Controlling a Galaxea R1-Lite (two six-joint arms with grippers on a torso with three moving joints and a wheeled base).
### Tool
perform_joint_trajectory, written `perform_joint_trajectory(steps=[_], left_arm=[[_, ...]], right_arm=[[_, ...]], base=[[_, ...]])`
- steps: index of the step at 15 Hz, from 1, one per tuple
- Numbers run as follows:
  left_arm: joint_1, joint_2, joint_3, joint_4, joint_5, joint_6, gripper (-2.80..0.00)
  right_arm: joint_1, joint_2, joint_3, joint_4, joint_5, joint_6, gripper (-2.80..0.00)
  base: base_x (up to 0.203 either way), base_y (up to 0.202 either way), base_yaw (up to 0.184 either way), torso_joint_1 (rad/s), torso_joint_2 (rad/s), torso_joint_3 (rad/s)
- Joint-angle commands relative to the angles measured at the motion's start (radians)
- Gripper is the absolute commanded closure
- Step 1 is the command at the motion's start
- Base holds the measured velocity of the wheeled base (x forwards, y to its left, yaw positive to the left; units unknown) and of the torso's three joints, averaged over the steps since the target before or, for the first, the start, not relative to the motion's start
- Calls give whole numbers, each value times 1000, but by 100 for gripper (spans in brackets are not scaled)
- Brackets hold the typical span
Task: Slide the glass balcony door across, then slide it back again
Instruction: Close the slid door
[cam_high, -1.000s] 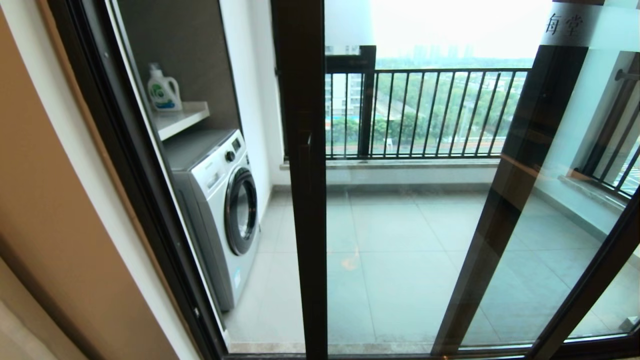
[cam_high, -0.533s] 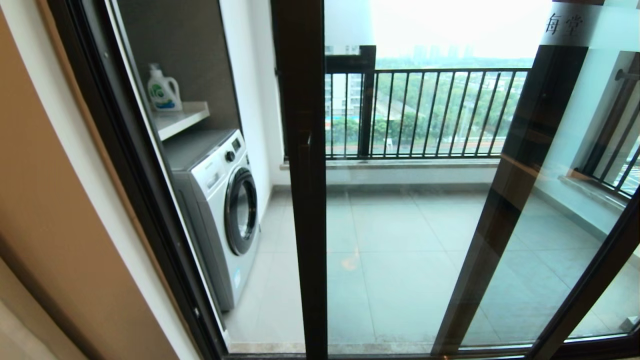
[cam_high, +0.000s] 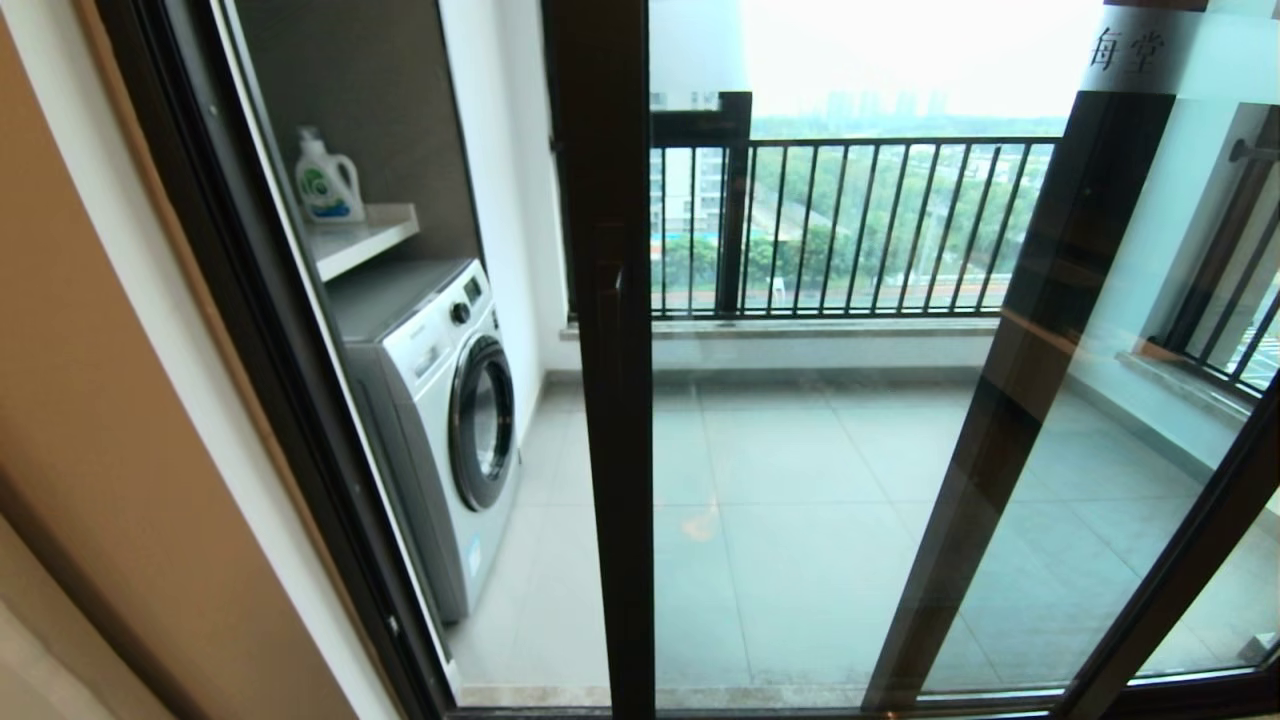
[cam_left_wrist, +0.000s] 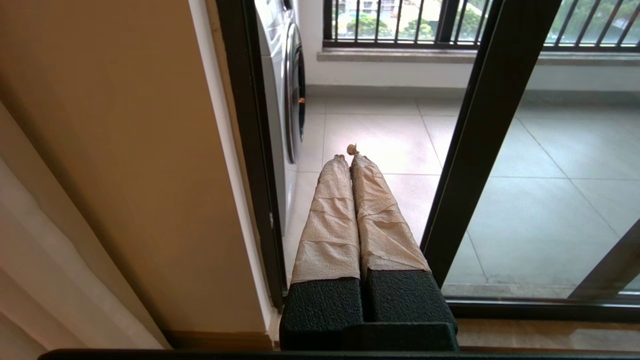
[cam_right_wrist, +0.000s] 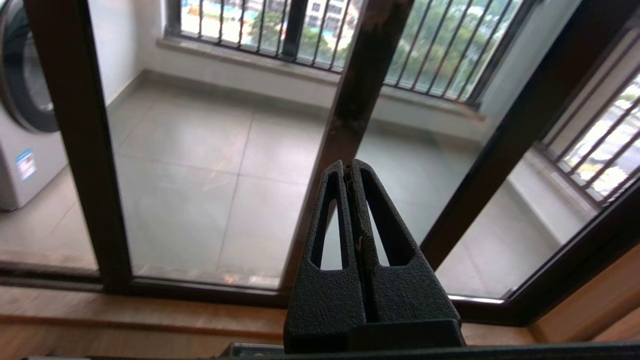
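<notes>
The glass balcony door (cam_high: 800, 480) has a dark upright stile (cam_high: 605, 420) with a bar handle (cam_high: 618, 300) and a frosted strip with Chinese characters (cam_high: 1130, 48) at the top right. It stands part-way across, leaving an opening on the left. Neither gripper shows in the head view. My left gripper (cam_left_wrist: 347, 154), with its fingers wrapped in tan tape, is shut and empty. It sits low and points into the opening beside the door's stile (cam_left_wrist: 480, 150). My right gripper (cam_right_wrist: 348, 166) is shut and empty, facing the glass, with the door's stile (cam_right_wrist: 75, 150) off to one side.
A washing machine (cam_high: 440, 420) stands inside the opening, under a shelf with a detergent bottle (cam_high: 325, 180). The unmoving panel's stile (cam_high: 1000, 420) shows through the glass. Black railings (cam_high: 850, 220) close the balcony's far side. A beige wall (cam_high: 100, 400) is on the left and a wooden sill (cam_right_wrist: 150, 320) runs below.
</notes>
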Motion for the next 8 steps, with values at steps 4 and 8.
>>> perform_joint_trajectory(steps=[4, 8], left_arm=[[0, 2, 0, 0, 1, -1, 0], [0, 2, 0, 0, 1, 0, 0]], right_arm=[[0, -8, 478, -405, 25, 68, 0], [1, -8, 757, -734, 23, 146, 0]], base=[[0, 0, 0, 0, 0, 0], [0, 0, 0, 0, 0, 0]])
